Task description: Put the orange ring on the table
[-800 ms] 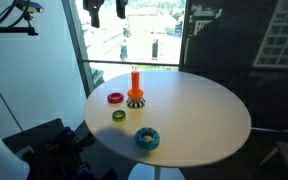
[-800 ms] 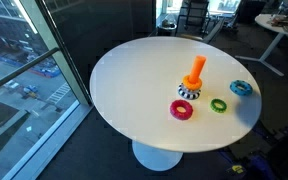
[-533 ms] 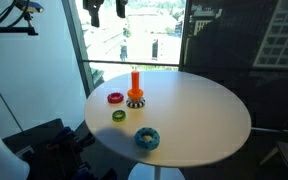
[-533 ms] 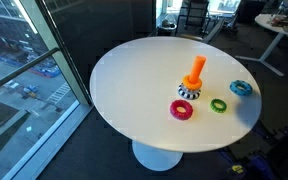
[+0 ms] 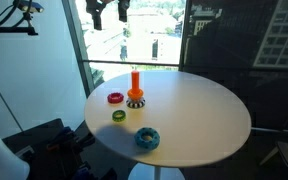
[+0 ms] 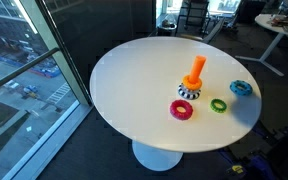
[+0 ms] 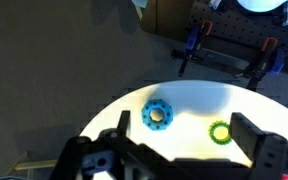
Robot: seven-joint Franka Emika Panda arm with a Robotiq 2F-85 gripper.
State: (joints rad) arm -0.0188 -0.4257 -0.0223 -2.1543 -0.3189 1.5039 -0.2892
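Orange ring: on the orange peg (image 6: 195, 70), just above the checkered base.

Peg: upright on a checkered base, left of centre on the table (image 5: 204, 120) in an exterior view.

Red ring (image 5: 115, 97): flat on the table, at 9 o'clock from the peg base, just beside it.

Green ring (image 5: 119, 115): flat on the table, at 7 o'clock from the peg, near the red ring.

Blue ring (image 5: 147, 138): flat on the table, at 5 o'clock from the peg, near the table's front edge, apart from the others.

Table: round, white top, beside a tall window.

Gripper (image 7: 179, 162): in the wrist view it enters from the bottom edge, with the fingers (image 7: 269, 150) spread wide and nothing between them. The blue ring lies at 11 o'clock and the green ring at 1 o'clock from it. In an exterior view it hangs dark at the top edge, well above the table.
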